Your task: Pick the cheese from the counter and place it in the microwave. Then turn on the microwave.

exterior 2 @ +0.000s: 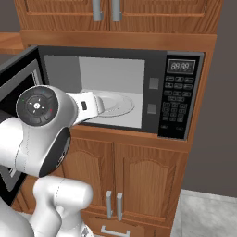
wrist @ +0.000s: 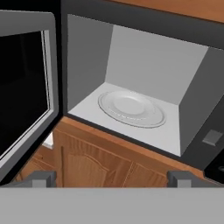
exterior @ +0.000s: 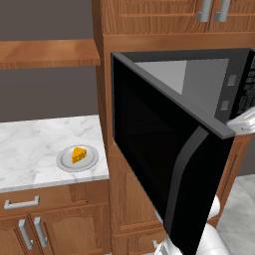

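Facing the open microwave (wrist: 144, 65), the pincer (wrist: 111, 178) is standing wide and carrying nothing. Farther off, the cheese (exterior: 78, 154) is sitting on a plate (exterior: 63, 162) on the surface (exterior: 30, 144); likely light, firm, slippery: grip its flat sides.

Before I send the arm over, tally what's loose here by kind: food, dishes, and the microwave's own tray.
Food: 1, the cheese
Dishes: 1, the grey plate under it on the counter
Turntable trays: 1, the glass tray inside the open microwave
Total: 3
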{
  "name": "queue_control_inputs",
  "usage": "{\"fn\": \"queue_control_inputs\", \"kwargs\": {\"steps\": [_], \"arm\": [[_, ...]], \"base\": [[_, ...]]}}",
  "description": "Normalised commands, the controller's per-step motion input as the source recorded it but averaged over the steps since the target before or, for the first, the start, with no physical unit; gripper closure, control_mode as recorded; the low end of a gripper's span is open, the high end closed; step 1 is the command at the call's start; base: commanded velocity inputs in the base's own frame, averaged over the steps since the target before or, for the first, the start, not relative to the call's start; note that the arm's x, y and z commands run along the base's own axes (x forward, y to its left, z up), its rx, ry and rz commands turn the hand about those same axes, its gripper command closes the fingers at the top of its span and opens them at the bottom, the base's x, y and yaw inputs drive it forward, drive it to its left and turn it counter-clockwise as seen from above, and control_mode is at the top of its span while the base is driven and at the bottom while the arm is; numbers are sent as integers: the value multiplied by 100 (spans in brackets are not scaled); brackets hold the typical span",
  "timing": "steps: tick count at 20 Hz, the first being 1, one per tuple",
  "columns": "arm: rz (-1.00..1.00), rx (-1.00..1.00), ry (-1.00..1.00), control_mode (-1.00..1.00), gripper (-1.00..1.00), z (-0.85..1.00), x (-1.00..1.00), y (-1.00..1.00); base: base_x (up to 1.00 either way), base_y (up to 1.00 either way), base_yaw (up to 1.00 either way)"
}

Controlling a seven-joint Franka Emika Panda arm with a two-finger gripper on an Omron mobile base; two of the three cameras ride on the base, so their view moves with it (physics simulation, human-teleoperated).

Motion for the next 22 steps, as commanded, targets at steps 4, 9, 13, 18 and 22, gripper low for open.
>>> {"fn": "queue_control_inputs", "kwargs": {"steps": [4, 9, 13, 18, 22], "arm": [[-1, 0, 0, -100, -100, 0, 6, 0], [-1, 0, 0, -100, -100, 0, 2, 0], [-2, 0, 1, -100, -100, 0, 0, 0], [-1, 0, 1, -100, -100, 0, 0, 0], [-1, 0, 1, -100, -100, 0, 0, 0]], "base": [[0, 0, 0], [0, 0, 0], [0, 0, 0], [0, 0, 0], [0, 0, 0]]}}
